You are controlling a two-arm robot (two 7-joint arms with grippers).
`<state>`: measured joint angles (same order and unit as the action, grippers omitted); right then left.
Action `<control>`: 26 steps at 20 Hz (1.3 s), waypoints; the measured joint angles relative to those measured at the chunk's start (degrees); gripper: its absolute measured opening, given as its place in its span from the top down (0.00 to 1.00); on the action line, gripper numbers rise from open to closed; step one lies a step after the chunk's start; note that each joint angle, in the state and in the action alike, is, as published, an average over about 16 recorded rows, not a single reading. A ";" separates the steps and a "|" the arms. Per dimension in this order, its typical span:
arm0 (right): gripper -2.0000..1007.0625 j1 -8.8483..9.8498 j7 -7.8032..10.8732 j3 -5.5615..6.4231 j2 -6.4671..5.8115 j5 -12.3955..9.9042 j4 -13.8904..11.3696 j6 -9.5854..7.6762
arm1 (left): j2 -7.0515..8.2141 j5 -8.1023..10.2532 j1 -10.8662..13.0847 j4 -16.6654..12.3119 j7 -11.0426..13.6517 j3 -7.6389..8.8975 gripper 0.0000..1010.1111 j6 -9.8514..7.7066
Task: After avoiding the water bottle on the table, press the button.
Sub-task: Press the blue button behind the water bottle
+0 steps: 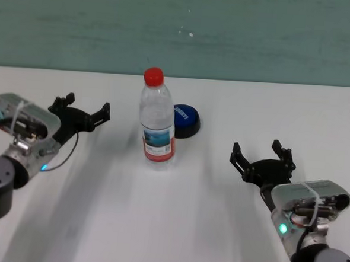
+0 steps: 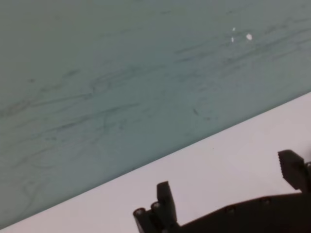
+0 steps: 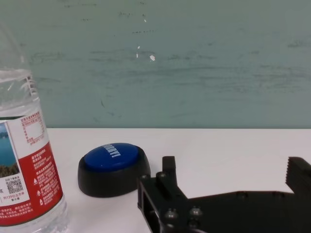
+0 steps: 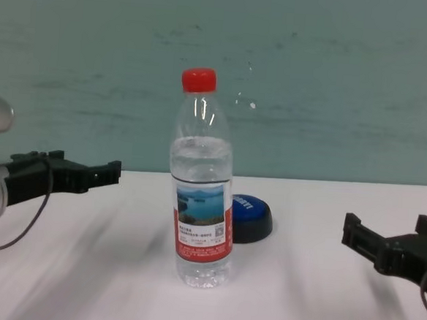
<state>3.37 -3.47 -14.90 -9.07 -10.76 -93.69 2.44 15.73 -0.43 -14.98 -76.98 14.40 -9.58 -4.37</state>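
Note:
The water bottle (image 1: 157, 122) stands upright mid-table, clear with a red cap and a lake label; it also shows in the chest view (image 4: 201, 196) and the right wrist view (image 3: 26, 165). The blue button (image 1: 186, 120) on its black base sits just behind and to the right of the bottle, also in the chest view (image 4: 250, 217) and the right wrist view (image 3: 113, 166). My left gripper (image 1: 83, 109) is open and empty, left of the bottle. My right gripper (image 1: 262, 155) is open and empty, right of the bottle and nearer to me than the button.
The white table (image 1: 175, 226) ends at a teal wall (image 1: 228, 33) behind. In the left wrist view only the table (image 2: 233, 170), the wall and my left gripper (image 2: 231, 182) show.

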 joint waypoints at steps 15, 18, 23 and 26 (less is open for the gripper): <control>0.00 0.00 0.00 0.00 0.00 0.00 0.00 0.00 | -0.61 -0.94 -4.86 5.53 1.58 -3.50 0.01 1.76; 0.00 0.00 0.00 0.00 0.00 0.00 0.00 0.00 | -0.70 -0.99 -5.44 6.14 1.77 -3.95 0.01 2.06; 0.00 0.00 0.00 0.00 0.00 0.00 0.00 0.00 | -0.83 -1.04 -6.28 6.97 2.10 -4.67 0.01 2.55; 0.00 0.00 0.00 0.00 0.00 0.00 0.00 0.00 | -0.93 -1.06 -6.76 7.43 2.29 -5.11 0.01 2.86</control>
<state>3.37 -3.47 -14.90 -9.07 -10.76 -93.69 2.44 14.80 -1.50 -21.74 -69.55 16.68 -14.69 -1.50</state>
